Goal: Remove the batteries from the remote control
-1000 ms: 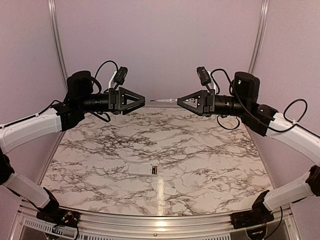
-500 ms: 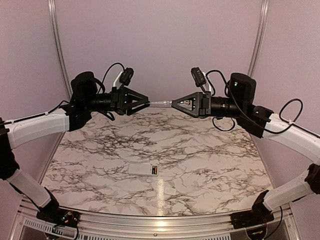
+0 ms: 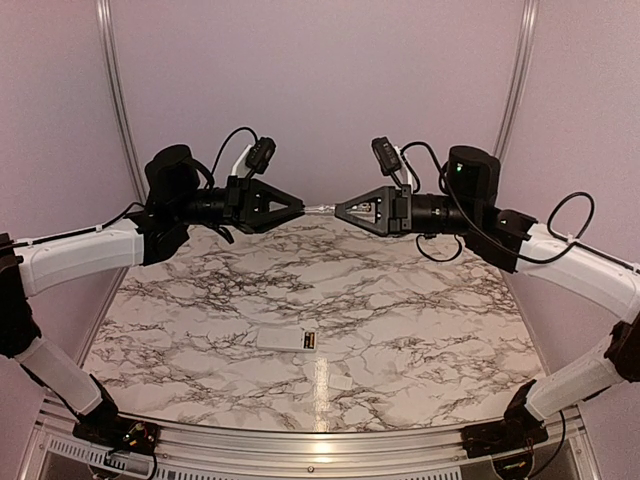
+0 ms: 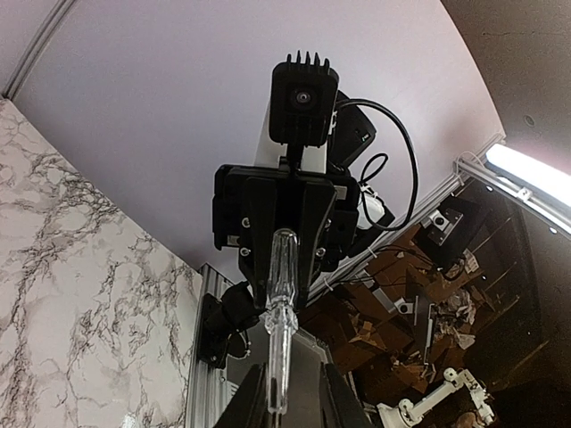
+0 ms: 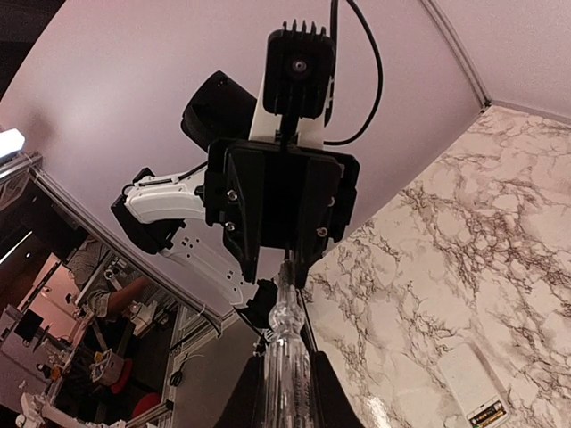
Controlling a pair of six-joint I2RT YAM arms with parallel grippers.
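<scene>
Black left gripper (image 3: 300,206) hung high, its fingers around the screwdriver's (image 3: 320,205) free end; I could not tell whether they gripped it. Below, the remote control (image 3: 283,338) lay on the marble table (image 3: 450,320), batteries (image 3: 310,341) inside. The right gripper (image 3: 338,211) was clamped on the screwdriver.

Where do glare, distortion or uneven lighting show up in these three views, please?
Top external: a glare streak on the glossy marble-patterned tabletop near the small flat white remote control, and the aluminium frame posts bow. Left wrist: a bright light strip flares at right, background dim. Right wrist: the clear-handled screwdriver glints.
</scene>
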